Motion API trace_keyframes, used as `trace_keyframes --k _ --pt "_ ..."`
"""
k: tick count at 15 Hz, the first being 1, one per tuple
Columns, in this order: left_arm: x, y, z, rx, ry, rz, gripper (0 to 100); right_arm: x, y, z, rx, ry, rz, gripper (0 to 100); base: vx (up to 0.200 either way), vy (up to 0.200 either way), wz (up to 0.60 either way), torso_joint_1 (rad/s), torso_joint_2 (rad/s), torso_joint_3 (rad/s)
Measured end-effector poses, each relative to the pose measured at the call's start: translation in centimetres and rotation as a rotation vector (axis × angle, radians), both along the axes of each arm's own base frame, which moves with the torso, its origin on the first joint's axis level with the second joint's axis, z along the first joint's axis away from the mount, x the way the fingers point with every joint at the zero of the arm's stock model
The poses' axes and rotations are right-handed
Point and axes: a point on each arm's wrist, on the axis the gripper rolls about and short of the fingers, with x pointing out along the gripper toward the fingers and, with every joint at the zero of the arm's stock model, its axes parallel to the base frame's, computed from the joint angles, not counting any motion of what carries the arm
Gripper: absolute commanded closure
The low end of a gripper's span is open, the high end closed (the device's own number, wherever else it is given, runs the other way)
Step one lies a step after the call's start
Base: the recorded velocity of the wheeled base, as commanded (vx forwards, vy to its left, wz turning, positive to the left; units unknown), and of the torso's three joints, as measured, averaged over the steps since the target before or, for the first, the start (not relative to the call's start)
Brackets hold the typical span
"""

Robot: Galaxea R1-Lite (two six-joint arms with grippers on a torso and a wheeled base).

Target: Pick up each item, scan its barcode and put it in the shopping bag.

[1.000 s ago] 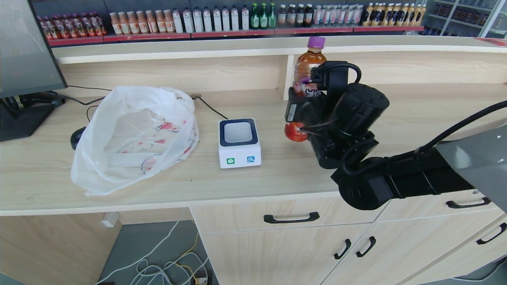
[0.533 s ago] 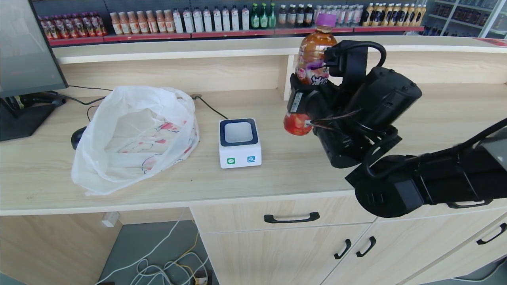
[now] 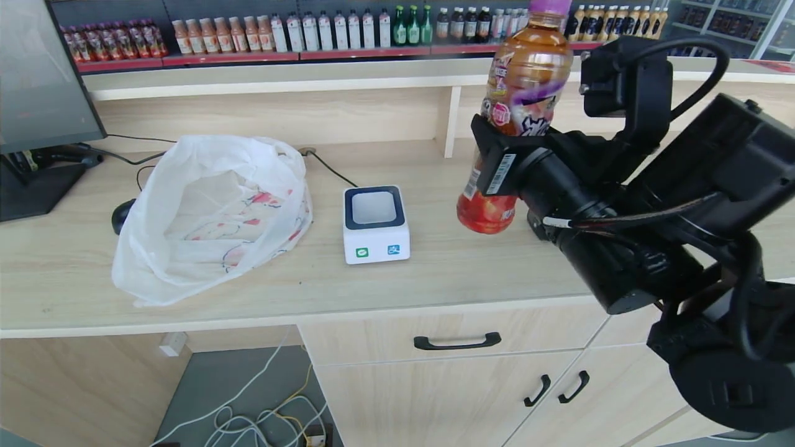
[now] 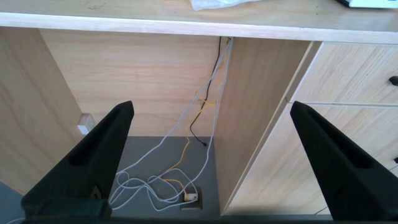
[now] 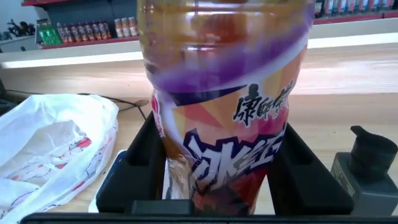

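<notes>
I've raised my right pincer (image 3: 506, 162), clamped around the tall amber plastic tea bottle with purple cap (image 3: 529, 68), clear of the pale wooden counter (image 3: 435, 273), so the white box scanner (image 3: 376, 225) below and left of it comes next.

Left claw (image 4: 211, 106) spread wide, black fingers (image 4: 93, 158) framing recess under tabletop (image 4: 124, 22). Cables (image 4: 210, 87) hang down recess, coil on grey floor (image 4: 205, 208). Drawer fronts (image 4: 354, 68) beside recess. Sliver of white bag (image 4: 217, 4) on tabletop.

Right pincer (image 3: 504, 166), held high, clamps the bottle (image 3: 528, 68); left pincer (image 4: 211, 162) hangs low, its fingers apparently spread wide.
</notes>
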Motion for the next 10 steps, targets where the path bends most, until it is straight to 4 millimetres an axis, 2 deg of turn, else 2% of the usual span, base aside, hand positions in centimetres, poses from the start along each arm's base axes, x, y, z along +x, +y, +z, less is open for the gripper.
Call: trace_keyframes --k 5,10 --pt "0.0 0.0 0.0 0.0 0.0 0.0 0 -2.6 -2.0 0.9 0.04 -0.018 0.052 100 0.0 0.0 0.0 0.0 0.0 0.0" --pt "0.0 0.0 0.0 0.0 0.0 0.0 0 -5.2 -4.5 -2.3 0.009 0.03 0.128 100 0.0 0.0 0.0 0.0 0.0 0.0"
